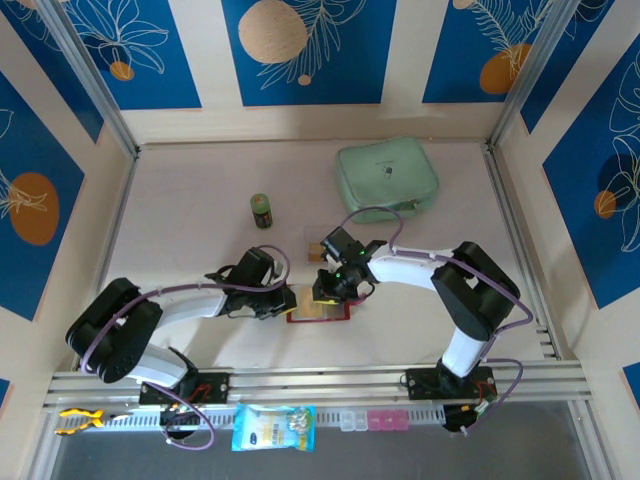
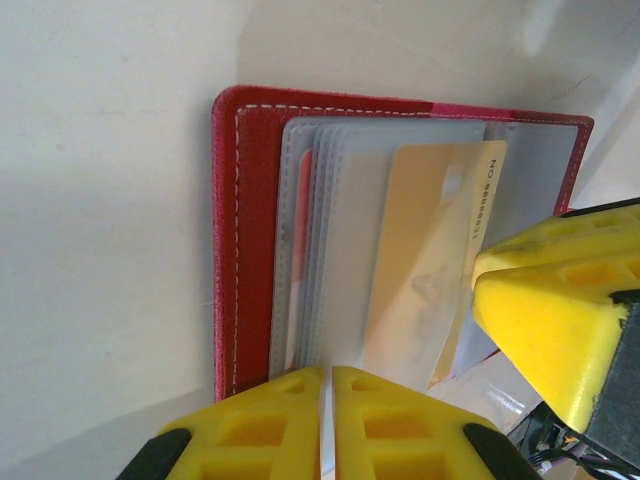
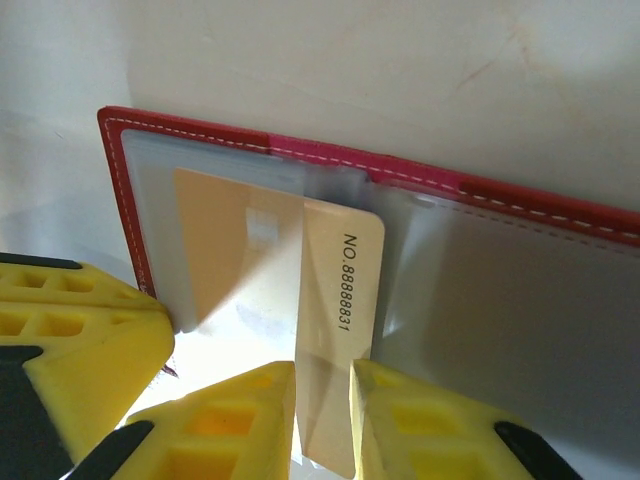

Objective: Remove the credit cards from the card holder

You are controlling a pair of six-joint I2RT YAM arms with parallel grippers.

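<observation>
While the right gripper [image 3: 322,388] stood part open at the bare numbered strip of the thin tan-gold plastic credit card [image 3: 340,270], the likeliest trouble, to my judgement, was the small red stitched card holder [image 3: 520,195] dragging along with the pull. Most of the card lay under a clear plastic sleeve [image 3: 215,240], and friction there could beat whatever held the booklet down. A narrow bite near the card's edge could also slip or bend it.

The left gripper [image 2: 328,385] had its jaws together at the holder's 6 o'clock edge in its own view (whether a sleeve was pinched between them, I could not tell), so its anchoring looked uncertain.

The holder lay open on the pale table [image 1: 200,230], at about 6 o'clock from the table's middle, between the two grippers. Its stacked sleeves held the tan-gold card; a reddish sliver at 9 o'clock of that card might have been another. At 1 o'clock sat a mint-green soft rectangular pouch [image 1: 388,178], its contents hidden.
</observation>
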